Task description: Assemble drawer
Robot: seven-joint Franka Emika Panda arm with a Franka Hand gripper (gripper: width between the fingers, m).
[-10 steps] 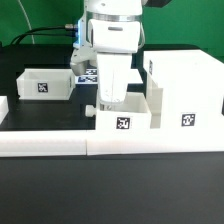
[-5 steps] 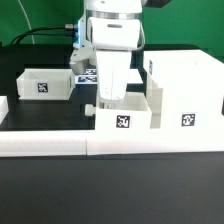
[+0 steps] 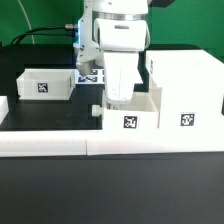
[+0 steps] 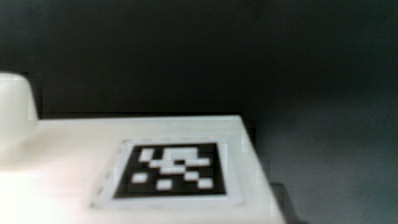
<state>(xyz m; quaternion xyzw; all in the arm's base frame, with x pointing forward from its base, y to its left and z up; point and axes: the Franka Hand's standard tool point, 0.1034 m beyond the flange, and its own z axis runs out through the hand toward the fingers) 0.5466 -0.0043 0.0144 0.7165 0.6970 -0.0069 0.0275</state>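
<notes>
The robot's gripper (image 3: 119, 97) dips into the small white plastic tray (image 3: 131, 120) right beside the big white plastic box shell (image 3: 186, 92), I cannot tell if it grips, and a crooked push could jam the tray.

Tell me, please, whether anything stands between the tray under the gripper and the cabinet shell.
Nothing visible does. The tray meets the cabinet shell on the exterior view's right, with no gap showing. The gripper reaches down into that tray; the second tray lies apart on the exterior view's left.
</notes>
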